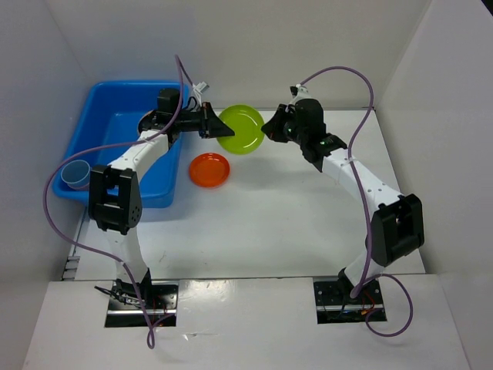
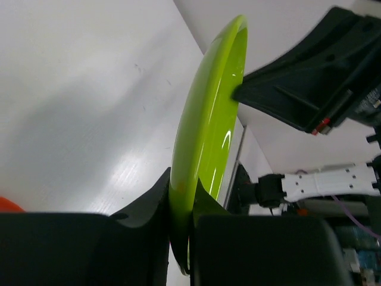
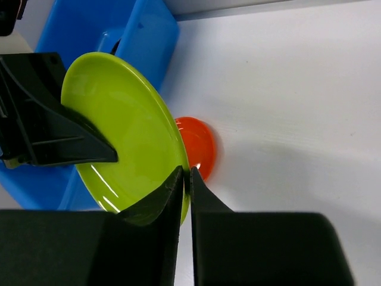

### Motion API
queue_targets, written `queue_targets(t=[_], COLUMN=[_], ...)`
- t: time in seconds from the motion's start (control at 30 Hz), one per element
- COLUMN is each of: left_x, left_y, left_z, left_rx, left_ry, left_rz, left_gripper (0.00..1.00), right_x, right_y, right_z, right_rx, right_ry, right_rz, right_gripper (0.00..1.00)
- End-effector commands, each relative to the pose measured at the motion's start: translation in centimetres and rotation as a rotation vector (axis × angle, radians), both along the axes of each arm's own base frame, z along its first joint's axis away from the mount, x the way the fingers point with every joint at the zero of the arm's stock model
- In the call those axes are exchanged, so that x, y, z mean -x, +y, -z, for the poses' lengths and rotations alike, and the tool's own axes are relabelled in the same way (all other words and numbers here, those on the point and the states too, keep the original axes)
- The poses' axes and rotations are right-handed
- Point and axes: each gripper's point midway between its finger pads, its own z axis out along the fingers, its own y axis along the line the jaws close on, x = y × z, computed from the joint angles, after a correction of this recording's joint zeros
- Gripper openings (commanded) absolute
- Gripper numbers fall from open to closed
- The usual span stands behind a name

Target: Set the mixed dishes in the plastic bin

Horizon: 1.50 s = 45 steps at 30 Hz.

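The round lime-green plastic plate (image 1: 240, 129) hangs just beside the big blue plastic bin (image 1: 108, 116). The left gripper (image 1: 209, 123) and the right gripper (image 1: 268, 129) both pinch its thin rim. It looks light, stiff and slippery.

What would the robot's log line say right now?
phase: handover | left gripper: shut on lime-green plate | right gripper: shut on lime-green plate | orange plate: on table | blue cup: in blue bin

Top external: high at near side, looking down over whole worktop (image 1: 293, 223).
Left wrist: very close, facing right, edge-on to lime-green plate (image 2: 205, 137).
Right wrist: close, facing left.
Shared: that plate.
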Motion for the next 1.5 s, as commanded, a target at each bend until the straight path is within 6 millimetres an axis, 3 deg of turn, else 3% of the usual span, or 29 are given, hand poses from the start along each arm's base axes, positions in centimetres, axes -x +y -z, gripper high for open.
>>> queue_targets(t=[0.0,0.07,0.13,0.17,0.2,0.23,0.3,0.33,0.37,0.4,0.43,0.47,0.53,0.57,0.63,0.67,0.87,0.93,1.03,1.1,1.13,1.17,1.27,1.33,1.37,1.4,1.47], left_x=[-2.0,-2.9,-4.5,-4.9,-5.2,-5.5,-6.5,-7.0,-7.6,-7.9,-8.0,-8.9,-9.7,-10.5,-11.6,-12.0,-13.6,-14.2,-14.8,-15.8,-16.0,-16.4,-17.3,-17.4,-17.4,-17.3,-17.9], left_y=[2.4,4.5,8.9,10.7,13.8,15.6,19.9,22.8,24.8,26.1,27.8,29.1,30.0,30.4,31.1,31.4,32.1,32.9,32.7,32.4,32.1,32.1,31.3,31.1,31.1,31.1,31.2], left_z=[-3.8,-4.4,-6.6,-6.6,-8.4,-8.8,-9.4,-9.3,-9.2,-9.4,-9.3,-7.6,-6.4,-4.4,-1.7,-1.0,6.4,7.9,9.9,9.4,11.2,11.4,12.7,13.5,14.1,15.2,14.8], left_rx=[-0.009,-0.005,0.000,0.003,0.023,0.024,0.027,0.032,0.039,0.074,0.091,0.097,0.118,0.113,0.108,0.113,0.076,0.068,0.042,0.049,0.032,0.032,-0.006,-0.025,-0.029,-0.050,-0.065], left_ry=[-0.118,-0.107,-0.141,-0.131,-0.152,-0.151,-0.147,-0.140,-0.129,-0.119,-0.108,-0.073,-0.031,0.013,0.063,0.075,0.210,0.236,0.254,0.236,0.283,0.290,0.309,0.331,0.340,0.356,0.350], left_rz=[-0.118,-0.211,-0.378,-0.440,-0.535,-0.602,-0.795,-0.884,-0.974,-1.024,-1.077,-1.125,-1.151,-1.167,-1.194,-1.211,-1.261,-1.301,-1.337,-1.328,-1.312,-1.303,-1.294,-1.307,-1.307,-1.303,-1.299], left_gripper=[0.00,0.00,0.00,0.00,0.00,0.00,0.00,0.00,0.00,0.00,0.00,0.00,0.00,0.00,0.00,0.00,0.00,0.00,0.05,0.10,0.10,0.11,0.13,0.19,0.26,0.55,0.67], right_x=[-0.3,-0.3,0.2,0.2,0.4,0.5,0.8,0.5,0.5,0.9,0.1,0.5,0.3,0.1,-0.1,-0.1,0.4,0.5,0.6,0.6,0.6,0.4,0.7,0.4,0.3,0.2,0.0], right_y=[0.6,0.4,-0.1,-0.1,-0.2,-0.2,0.6,1.1,2.0,3.1,3.5,4.7,5.8,6.6,7.3,7.2,9.3,9.8,11.0,11.7,11.7,11.9,12.3,12.3,12.2,12.2,12.4], right_z=[-2.9,-3.3,-3.2,-2.9,-3.4,-2.9,-2.2,-0.1,0.8,1.9,4.0,4.9,6.3,8.2,9.5,11.6,14.5,15.0,16.2,16.5,17.5,17.0,18.2,18.4,18.4,18.6,18.7], right_rx=[-0.026,-0.026,-0.022,-0.030,-0.038,-0.034,-0.044,-0.030,-0.031,-0.029,-0.005,0.001,0.027,0.050,0.064,0.089,0.124,0.132,0.155,0.160,0.170,0.165,0.176,0.181,0.185,0.188,0.187], right_ry=[-0.070,-0.080,-0.080,-0.075,-0.090,-0.082,-0.072,-0.028,-0.015,0.011,0.043,0.059,0.087,0.114,0.145,0.184,0.233,0.236,0.246,0.252,0.274,0.264,0.282,0.281,0.280,0.285,0.284], right_rz=[-0.004,0.009,0.024,0.027,0.027,0.027,-0.022,-0.038,-0.067,-0.108,-0.112,-0.158,-0.188,-0.204,-0.213,-0.217,-0.259,-0.263,-0.282,-0.293,-0.293,-0.293,-0.302,-0.292,-0.284,-0.284,-0.284], right_gripper=[0.17,0.38,0.60,0.65,0.70,0.83,0.89,0.89,0.89,0.89,0.87,0.87,0.86,0.85,0.85,0.84,0.84,0.84,0.84,0.84,0.84,0.84,0.84,0.84,0.84,0.84,0.84])
